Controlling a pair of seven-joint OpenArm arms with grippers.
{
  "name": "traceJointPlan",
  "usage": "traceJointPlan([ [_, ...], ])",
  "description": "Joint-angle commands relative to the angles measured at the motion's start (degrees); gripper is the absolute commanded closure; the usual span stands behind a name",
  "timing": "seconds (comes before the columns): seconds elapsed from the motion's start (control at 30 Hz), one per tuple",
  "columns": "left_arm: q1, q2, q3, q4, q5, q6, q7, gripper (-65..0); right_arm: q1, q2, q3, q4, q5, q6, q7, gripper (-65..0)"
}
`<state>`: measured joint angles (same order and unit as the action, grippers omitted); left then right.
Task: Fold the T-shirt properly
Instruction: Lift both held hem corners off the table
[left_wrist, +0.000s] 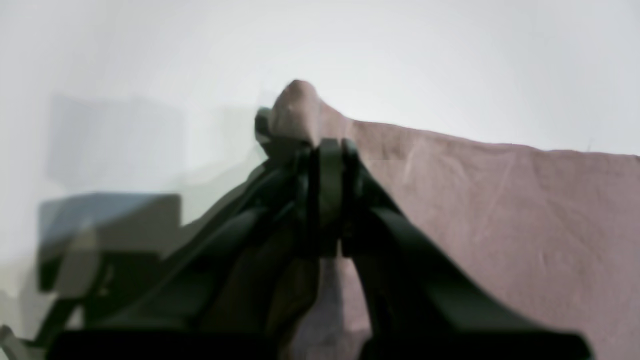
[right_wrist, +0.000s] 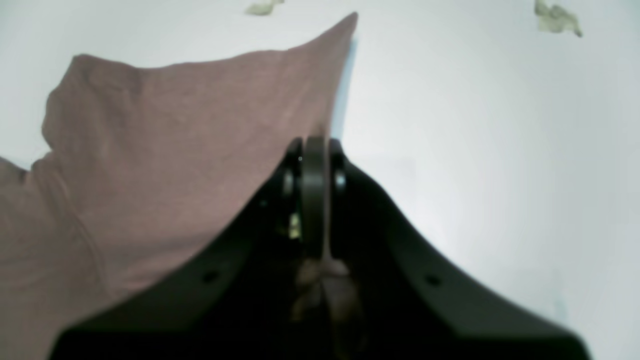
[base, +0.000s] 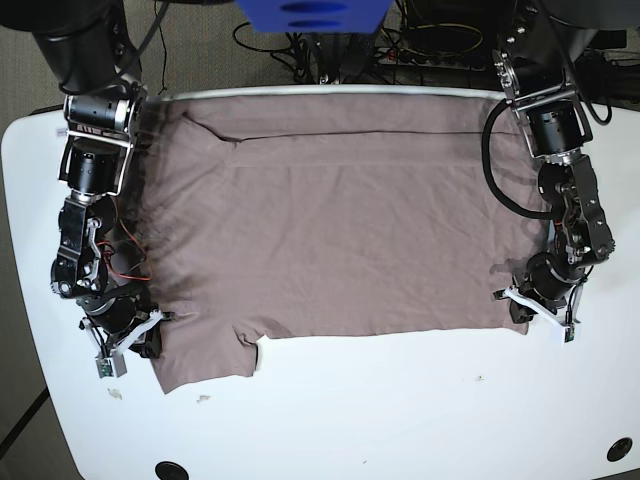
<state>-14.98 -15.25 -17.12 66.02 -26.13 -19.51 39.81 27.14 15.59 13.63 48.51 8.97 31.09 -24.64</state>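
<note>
The mauve T-shirt (base: 340, 230) lies spread flat across the white table (base: 400, 400), with a flap hanging lower at the near left (base: 200, 360). My left gripper (base: 517, 305) is at the shirt's near right corner. In the left wrist view the gripper (left_wrist: 330, 150) is shut on a bunched bit of the T-shirt (left_wrist: 500, 215). My right gripper (base: 150, 335) is at the shirt's near left edge. In the right wrist view the gripper (right_wrist: 315, 150) is shut on the edge of the T-shirt (right_wrist: 175, 140), which is lifted into a peak.
Cables and a blue object (base: 310, 15) lie behind the table's far edge. Small scraps (base: 205, 398) lie on the table near the front left, and they also show in the right wrist view (right_wrist: 555, 17). Dark holes (base: 170, 468) mark the table's front corners.
</note>
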Motion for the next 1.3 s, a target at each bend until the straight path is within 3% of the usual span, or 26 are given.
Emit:
traceJointPlan([
  [0.0, -0.5, -1.3, 0.0, 3.2, -0.5, -0.3, -0.3, -0.8, 1.5, 0.7, -0.2, 3.2, 0.9, 0.2, 2.4, 0.0],
  [0.63, 2.0, -1.1, -0.5, 8.5, 4.5, -0.3, 1.6, -0.7, -2.9, 1.0, -0.1, 13.2, 0.7, 0.3, 0.5, 0.0],
  [1.27, 5.2, -1.2, -1.1, 18.5, 2.7, -0.8, 5.1, -0.8, -6.1, 1.0, 0.6, 20.7, 0.6, 0.2, -2.7, 0.0],
])
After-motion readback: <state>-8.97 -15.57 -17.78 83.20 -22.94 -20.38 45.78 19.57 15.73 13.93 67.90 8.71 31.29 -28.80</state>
